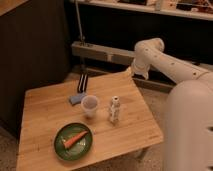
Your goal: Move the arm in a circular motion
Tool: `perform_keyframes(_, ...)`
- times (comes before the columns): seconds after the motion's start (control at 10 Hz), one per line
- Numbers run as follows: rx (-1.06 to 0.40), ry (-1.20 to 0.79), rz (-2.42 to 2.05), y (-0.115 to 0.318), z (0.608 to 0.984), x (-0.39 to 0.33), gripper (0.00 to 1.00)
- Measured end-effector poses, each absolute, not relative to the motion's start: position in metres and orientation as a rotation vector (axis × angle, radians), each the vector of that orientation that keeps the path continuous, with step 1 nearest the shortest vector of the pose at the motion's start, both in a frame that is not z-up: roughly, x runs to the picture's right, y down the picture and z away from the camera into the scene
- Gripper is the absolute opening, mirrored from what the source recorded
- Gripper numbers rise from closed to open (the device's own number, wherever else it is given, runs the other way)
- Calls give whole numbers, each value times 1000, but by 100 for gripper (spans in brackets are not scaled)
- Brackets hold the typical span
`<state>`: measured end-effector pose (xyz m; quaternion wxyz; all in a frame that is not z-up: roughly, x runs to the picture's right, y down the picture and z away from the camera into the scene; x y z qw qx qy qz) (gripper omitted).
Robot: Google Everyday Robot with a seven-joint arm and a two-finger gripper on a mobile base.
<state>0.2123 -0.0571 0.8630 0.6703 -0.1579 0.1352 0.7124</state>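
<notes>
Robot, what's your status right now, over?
Gripper at the table's far corner. Arm bent at its elbow. Cup, bottle and plate nearby, untouched.
</notes>
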Motion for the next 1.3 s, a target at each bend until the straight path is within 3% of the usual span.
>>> perform_keyframes(0.2,-316,372,1649,-21,849,245,80)
perform_keyframes(0.6,-245,501,1644,56,776,251,80)
perform_keyframes(1.0,-229,548,1466,98,702,179,80)
perform_keyframes(1.3,-286,528,1208,99,661,76,80)
